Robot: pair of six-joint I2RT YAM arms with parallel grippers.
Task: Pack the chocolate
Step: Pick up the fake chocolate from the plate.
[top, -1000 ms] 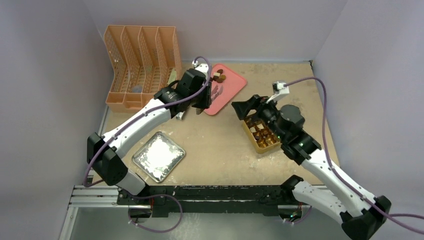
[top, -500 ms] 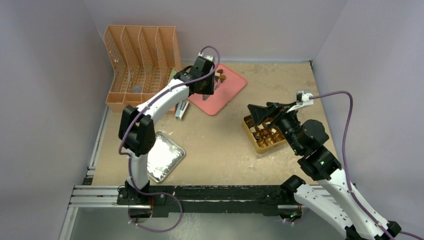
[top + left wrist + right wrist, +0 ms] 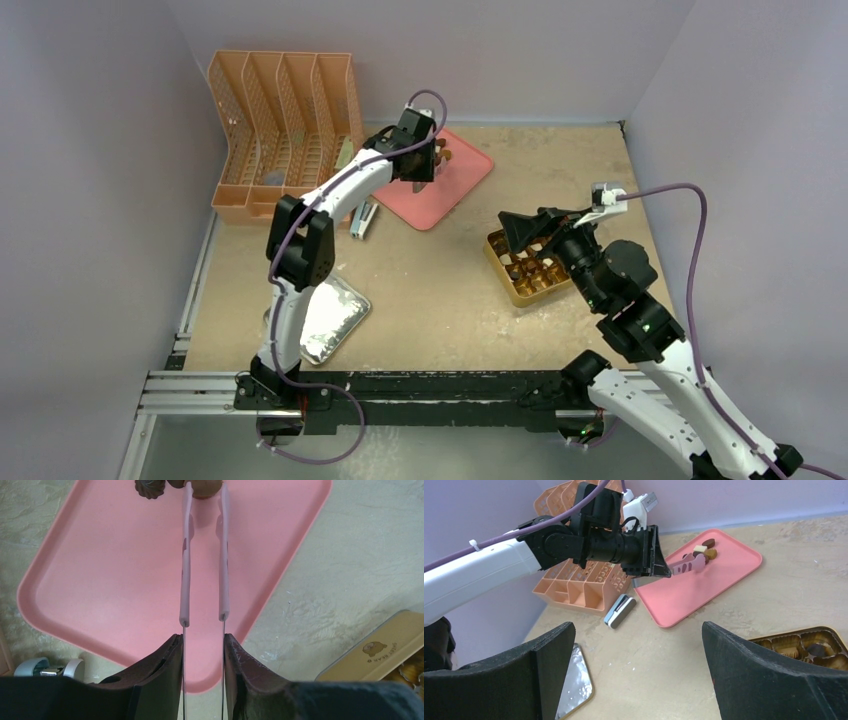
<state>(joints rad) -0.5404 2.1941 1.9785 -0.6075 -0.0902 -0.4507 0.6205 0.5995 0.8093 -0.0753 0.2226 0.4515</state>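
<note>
Since the earlier frame, the left arm has been stretched out to the tray's far end. The left jaws are clamped on slim pink tongs point(image 3: 185, 580), whose tips straddle a round brown chocolate point(image 3: 204, 491) on the smooth pink tray point(image 3: 100, 570). The right jaws are held wide near the gold box point(image 3: 804, 632). A gentle squeeze is advised, as the piece is judged slippery.

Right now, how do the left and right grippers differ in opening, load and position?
The left gripper is closed narrowly on pink tweezers; the right gripper gapes wide and holds nothing. The left gripper reaches over the pink tray, with the tweezer tips at the chocolate; the right gripper hangs near the gold box. Both have dark two-finger jaws.
</note>
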